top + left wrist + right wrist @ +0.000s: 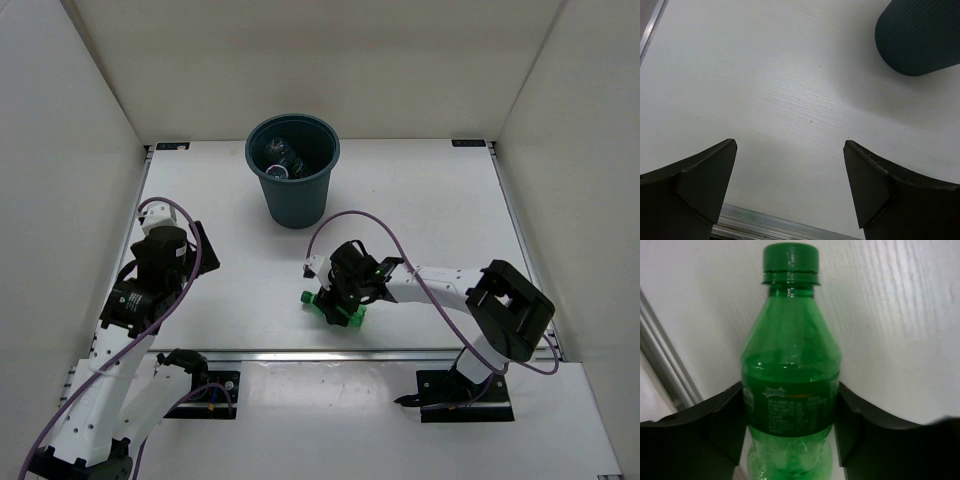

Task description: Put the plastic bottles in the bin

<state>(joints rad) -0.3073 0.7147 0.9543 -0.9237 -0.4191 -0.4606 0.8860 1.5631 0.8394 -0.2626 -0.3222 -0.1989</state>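
An all-green plastic bottle (790, 365) lies on its side on the white table near the front edge, also seen from above as the green bottle (333, 310). My right gripper (790, 407) has both fingers pressed against its labelled middle, cap pointing away. The dark teal bin (293, 170) stands upright at the back centre, with a clear bottle (282, 161) lying inside it. My left gripper (790, 150) hovers open over bare table at the left, nothing between its fingers (705, 175); the bin's ribbed wall (920, 35) shows at its upper right.
A metal rail (330, 352) runs along the table's front edge just below the green bottle. White walls enclose the table on the left, back and right. The left arm (150, 280) sits near the left edge.
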